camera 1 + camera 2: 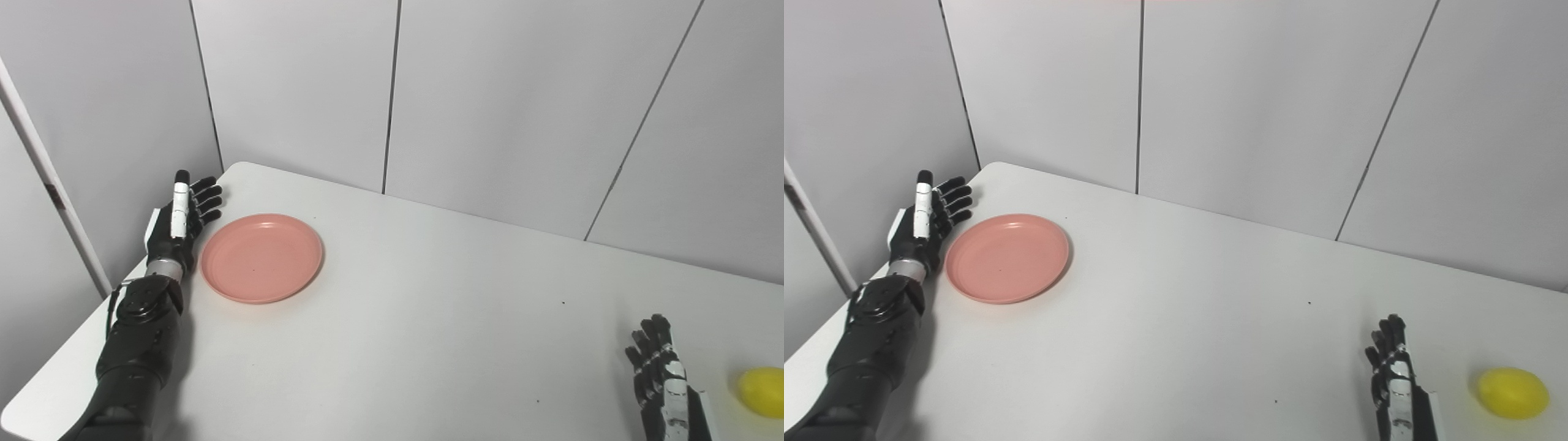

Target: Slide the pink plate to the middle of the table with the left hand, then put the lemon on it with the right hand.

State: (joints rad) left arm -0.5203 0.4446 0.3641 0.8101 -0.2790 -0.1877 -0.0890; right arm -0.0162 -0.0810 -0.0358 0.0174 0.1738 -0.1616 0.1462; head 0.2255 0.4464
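The pink plate [262, 257] lies flat and empty on the white table [429, 318], near its far left corner. My left hand [180, 220] stands on edge just left of the plate's rim, fingers straight and apart, open, holding nothing; whether it touches the rim I cannot tell. The yellow lemon [1513, 392] rests near the front right of the table. My right hand [1393, 380] is a short way left of the lemon, open, fingers pointing away from me, apart from the fruit.
Grey wall panels [392, 92] close off the table at the back and left. A white post [49, 177] leans beside the table's left edge. A broad bare stretch of tabletop lies between plate and lemon.
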